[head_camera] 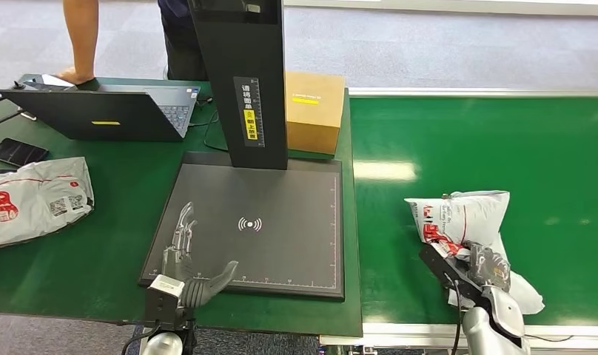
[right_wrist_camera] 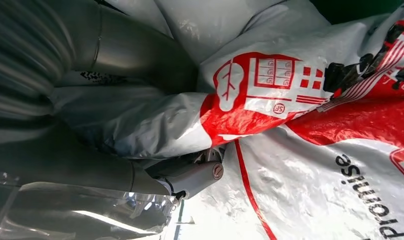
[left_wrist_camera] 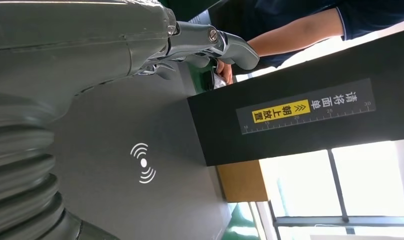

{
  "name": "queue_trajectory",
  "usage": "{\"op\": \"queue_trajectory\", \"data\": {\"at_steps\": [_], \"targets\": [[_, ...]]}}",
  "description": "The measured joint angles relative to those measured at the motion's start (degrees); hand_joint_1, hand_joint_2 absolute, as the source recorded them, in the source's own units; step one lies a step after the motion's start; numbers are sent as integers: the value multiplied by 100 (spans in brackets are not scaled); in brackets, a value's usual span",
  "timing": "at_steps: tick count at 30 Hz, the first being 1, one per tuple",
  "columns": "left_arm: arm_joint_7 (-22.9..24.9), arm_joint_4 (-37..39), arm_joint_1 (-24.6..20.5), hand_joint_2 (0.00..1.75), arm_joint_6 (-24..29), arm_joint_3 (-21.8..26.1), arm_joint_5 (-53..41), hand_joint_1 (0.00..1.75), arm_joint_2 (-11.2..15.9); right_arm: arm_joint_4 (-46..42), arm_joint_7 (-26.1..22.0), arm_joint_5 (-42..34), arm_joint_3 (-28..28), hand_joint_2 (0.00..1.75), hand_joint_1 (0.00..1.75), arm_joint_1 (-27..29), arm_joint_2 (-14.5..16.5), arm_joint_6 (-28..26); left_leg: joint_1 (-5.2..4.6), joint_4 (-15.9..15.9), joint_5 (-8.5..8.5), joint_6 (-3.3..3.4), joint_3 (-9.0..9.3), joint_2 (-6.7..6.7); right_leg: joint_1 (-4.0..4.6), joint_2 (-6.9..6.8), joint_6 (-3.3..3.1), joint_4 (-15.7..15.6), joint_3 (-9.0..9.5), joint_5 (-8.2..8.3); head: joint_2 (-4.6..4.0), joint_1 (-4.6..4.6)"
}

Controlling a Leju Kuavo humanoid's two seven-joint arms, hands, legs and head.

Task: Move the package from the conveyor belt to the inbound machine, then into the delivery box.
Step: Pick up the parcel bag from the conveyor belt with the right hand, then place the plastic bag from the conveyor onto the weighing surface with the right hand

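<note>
The package (head_camera: 465, 214), a white plastic mailer with red print, lies on the green conveyor belt (head_camera: 488, 140) near its front edge. My right hand (head_camera: 475, 268) grips the package's near end. In the right wrist view the crumpled package (right_wrist_camera: 270, 100) is bunched between the thumb (right_wrist_camera: 190, 177) and the dark fingers (right_wrist_camera: 347, 75). My left hand (head_camera: 183, 257) hovers open over the front left corner of the inbound machine's black plate (head_camera: 281, 222), fingers stretched out and holding nothing. A cardboard box (head_camera: 314, 111) stands behind the plate, beside the machine's black column (head_camera: 240, 81).
A second mailer (head_camera: 33, 200) lies on the green table at the left, with a phone (head_camera: 16, 152) and a laptop (head_camera: 103, 111) behind it. A person (head_camera: 81, 37) leans on the table's far edge; their arm (left_wrist_camera: 290, 35) also shows beyond the column (left_wrist_camera: 300, 115).
</note>
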Motion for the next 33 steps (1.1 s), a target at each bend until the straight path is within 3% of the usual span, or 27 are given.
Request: {"op": "queue_trajectory", "data": {"at_steps": [6, 10, 14, 19, 26, 33], "targets": [[5, -6, 5, 175, -2, 23, -20, 0, -7, -358, -153, -100, 87, 175, 175, 183, 139, -442, 0, 0, 0, 0, -16, -1, -1, -1, 0, 5, -13, 0, 0, 2], [8, -8, 11, 175, -26, 54, -57, 0, -11, -1392, -591, -640, 338, 175, 172, 600, 467, -786, -1, 0, 2, -4, -37, -1, -2, 0, -2, 12, -39, 0, 0, 0], [-2, -8, 9, 175, -68, 70, -61, 0, -15, -2630, -793, -873, 931, 175, 171, 984, 737, -1099, -1, 0, 3, -5, -51, 0, -2, 1, -7, 17, -57, -3, 0, 1], [-34, -8, 5, 175, -59, 80, -41, 0, -17, -3567, -836, -871, 1926, 175, 171, 1168, 826, -1446, -1, -1, 2, -6, -58, 3, -2, 4, -9, 20, -67, -4, 0, 1], [-92, -8, 4, 175, -42, 81, -1, 0, -17, -3962, -856, -784, 3049, 175, 171, 1176, 825, -1561, -2, -1, 3, -6, -59, 2, -3, 3, -9, 20, -68, -4, 0, 0], [-96, -4, -4, 175, -42, 81, 4, 0, -16, -4036, -864, -793, 3362, 175, 171, 1174, 820, -1562, -2, 0, 2, -6, -63, 2, -4, 3, -9, 20, -72, -4, 0, 1]]}}
